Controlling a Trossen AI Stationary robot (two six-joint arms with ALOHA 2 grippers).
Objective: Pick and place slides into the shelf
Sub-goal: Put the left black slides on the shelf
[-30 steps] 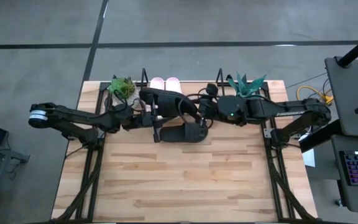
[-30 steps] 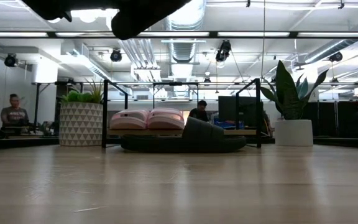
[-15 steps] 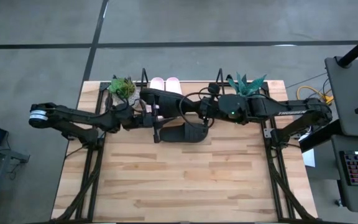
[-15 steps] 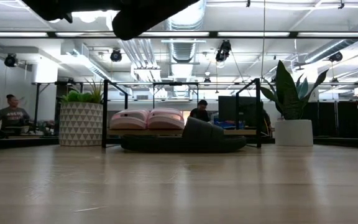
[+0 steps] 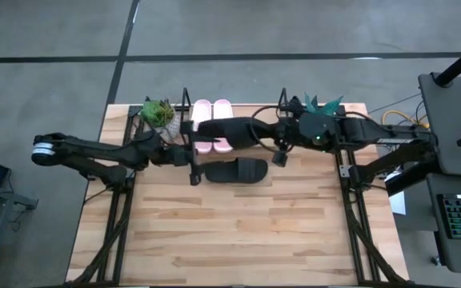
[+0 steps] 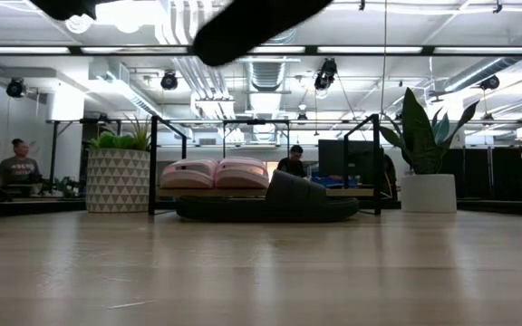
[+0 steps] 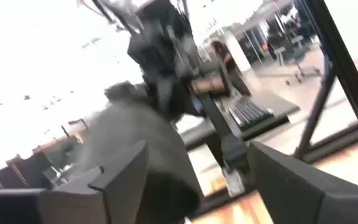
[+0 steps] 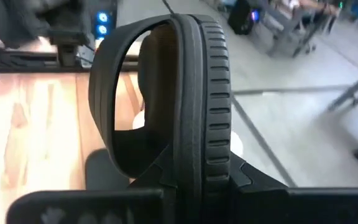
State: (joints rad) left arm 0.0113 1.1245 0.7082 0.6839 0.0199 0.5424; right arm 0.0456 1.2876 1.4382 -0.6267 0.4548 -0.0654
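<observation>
My right gripper [image 5: 258, 132] is shut on a black slide [image 5: 226, 130] held in the air over the shelf [image 5: 186, 98], above two pale pink slides [image 5: 213, 112] that lie on the shelf's base. In the low view the pink slides [image 6: 214, 174] lie side by side between the shelf's uprights [image 6: 153, 163]. A second black slide [image 5: 237, 170] lies sole down on the table just in front of the shelf. My left gripper [image 5: 192, 156] stands open just left of the lifted slide's free end, its fingers [image 7: 123, 180] wide apart and touching nothing. My right gripper pinches the sole's end [image 8: 199, 163] between its two fingers, one on the footbed side and one on the underside. It comes slanting down from the table's right, along the slide. The slide is lifted clear, turned on its edge, strap [image 8: 114, 93] out to one side.
A small potted plant [image 5: 158, 112] stands at the shelf's left end and another [image 5: 318, 106] at its right end. The near half of the wooden table [image 5: 238, 232] is bare. People sit at desks in the room behind [image 6: 16, 163].
My right gripper has shut on the lifted black slide and drawn back a little toward the table's right edge. My left gripper has opened, let go of that slide and backed slightly left. The slide now sits turned on edge, so more of the pink slides shows.
</observation>
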